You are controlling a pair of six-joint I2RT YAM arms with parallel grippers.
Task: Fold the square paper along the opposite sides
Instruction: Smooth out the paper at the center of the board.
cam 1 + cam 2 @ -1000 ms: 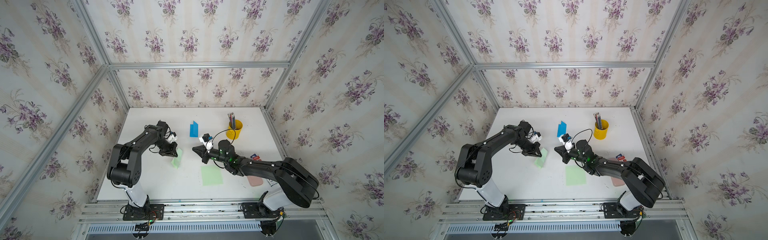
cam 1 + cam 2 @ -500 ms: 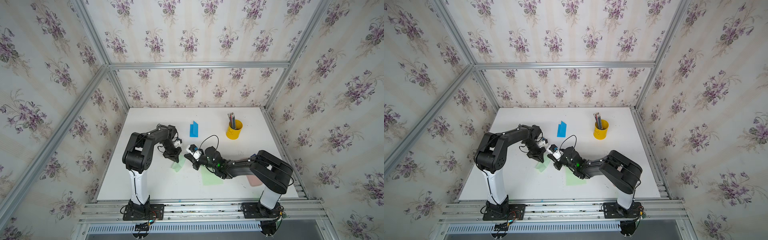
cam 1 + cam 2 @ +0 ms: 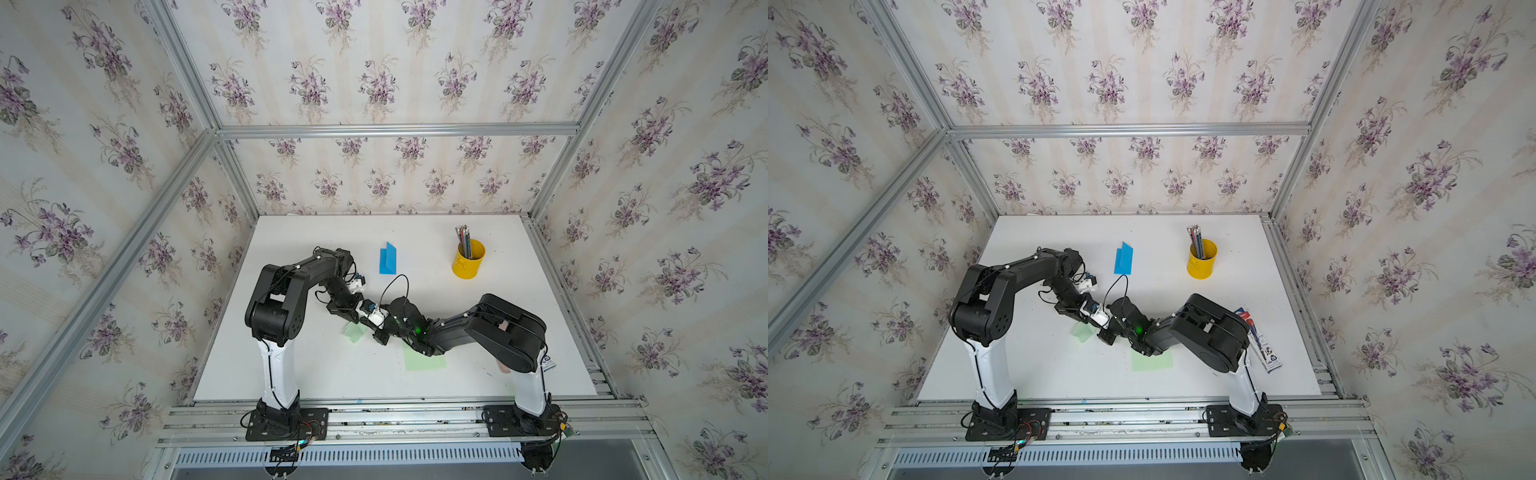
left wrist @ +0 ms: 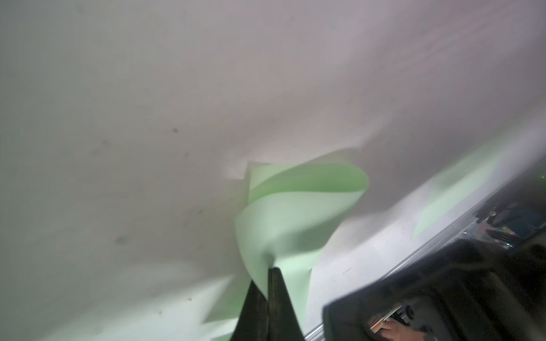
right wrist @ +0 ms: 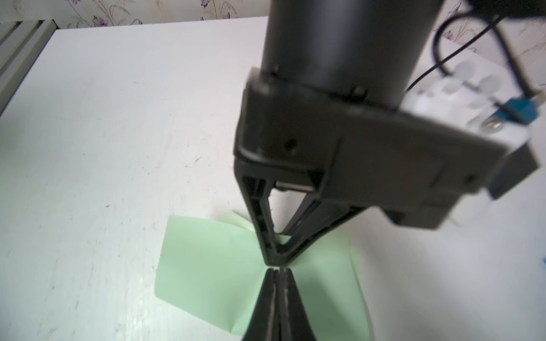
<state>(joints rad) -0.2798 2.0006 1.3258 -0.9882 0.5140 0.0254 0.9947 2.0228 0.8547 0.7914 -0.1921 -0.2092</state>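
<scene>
A small light green square paper [image 3: 352, 332] [image 3: 1082, 333] lies on the white table [image 3: 291, 374], left of centre. My left gripper [image 3: 355, 321] [image 4: 270, 270] is shut on it. In the left wrist view the paper [image 4: 289, 224] curls up and over from the pinched spot. My right gripper [image 3: 368, 328] [image 5: 276, 270] is shut too. Its tips meet the left gripper [image 5: 277, 261] tip to tip over the paper [image 5: 206, 265]. Whether paper lies between the right jaws does not show.
A second green sheet [image 3: 424, 360] lies flat under the right forearm. A folded blue paper [image 3: 387, 259] and a yellow cup of pencils [image 3: 468, 259] stand further back. A printed packet [image 3: 1260, 345] lies by the right arm's base.
The right gripper has travelled left, from the table's middle to the green paper, and now meets the left gripper's tips. The left arm has lowered its gripper a little.
</scene>
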